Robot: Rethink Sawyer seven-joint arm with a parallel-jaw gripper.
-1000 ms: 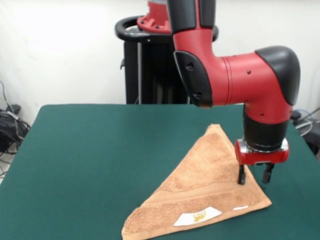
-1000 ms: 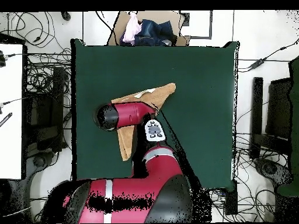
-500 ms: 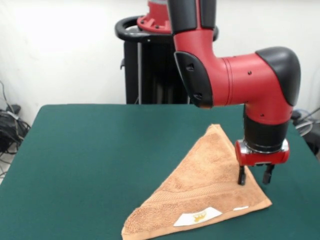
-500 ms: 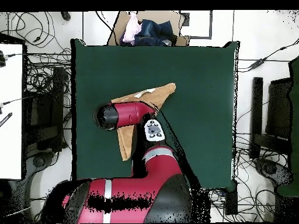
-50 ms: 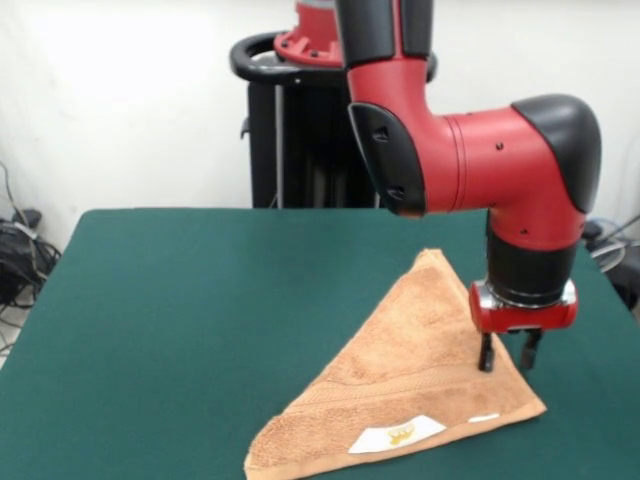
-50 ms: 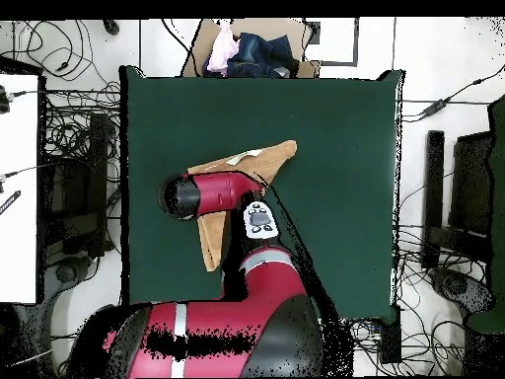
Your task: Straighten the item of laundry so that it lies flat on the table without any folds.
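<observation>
The peach terry towel [image 5: 405,385] sat folded into a triangle on the green table [image 5: 200,300], toward the front right corner, white label [image 5: 396,434] facing up. The gripper [image 5: 508,356] was down at its right edge, fingers well apart around the fabric there, probably so it could pinch the top layer and peel the fold open.

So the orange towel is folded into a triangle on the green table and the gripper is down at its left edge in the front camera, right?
Not quite: the front view shows the gripper down at the towel's right edge. The towel does lie folded into a triangle on the green table.
</observation>
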